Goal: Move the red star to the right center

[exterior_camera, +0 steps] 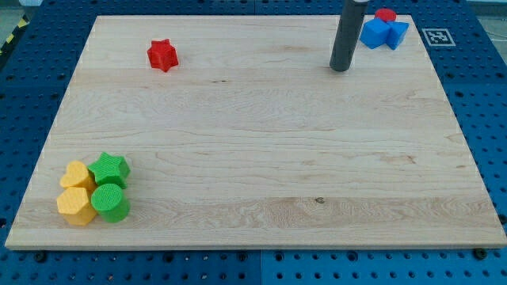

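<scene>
Camera view
Red star (162, 55): we see it far to the view's left of our tip, near the board's (261, 158) top edge
Our tip (341, 68): bare rod, no jaws, touching no block
Blue blocks (384, 33): just right of our tip, red block (386, 14) behind them
Yellow and green blocks (93, 190): clustered far down-left of our tip

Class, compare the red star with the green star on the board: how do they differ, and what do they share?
The red star is red and stands alone near the view's top left; the green star is green and sits packed among yellow and green blocks at the bottom left. My tip touches neither. Both are star-shaped.
</scene>
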